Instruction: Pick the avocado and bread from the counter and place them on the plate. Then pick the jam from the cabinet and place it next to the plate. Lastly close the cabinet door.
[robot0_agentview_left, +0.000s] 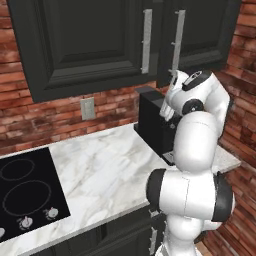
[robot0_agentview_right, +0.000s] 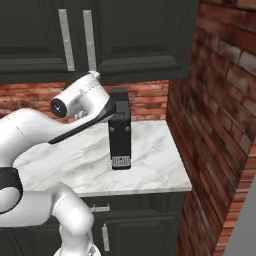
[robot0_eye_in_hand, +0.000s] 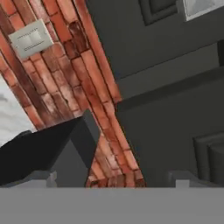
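My gripper (robot0_eye_in_hand: 116, 178) is open with nothing between its fingers, its two dark fingertips (robot0_eye_in_hand: 43, 177) spread wide. It hovers high over the marble counter (robot0_agentview_left: 110, 165), just in front of the black coffee machine (robot0_agentview_left: 152, 125), and points up at the brick wall and the underside of the dark cabinet (robot0_eye_in_hand: 175, 109). The left cabinet door looks shut and the right one slightly open, each with a long silver bar handle (robot0_agentview_left: 146, 40). The avocado, bread, plate and jam are out of view.
A black cooktop (robot0_agentview_left: 27, 192) with knobs is set into the counter at the left. A wall outlet (robot0_agentview_left: 87, 108) sits on the brick backsplash. A brick side wall (robot0_agentview_right: 220, 125) closes the counter's right end. Dark drawer fronts (robot0_agentview_right: 130, 235) run below.
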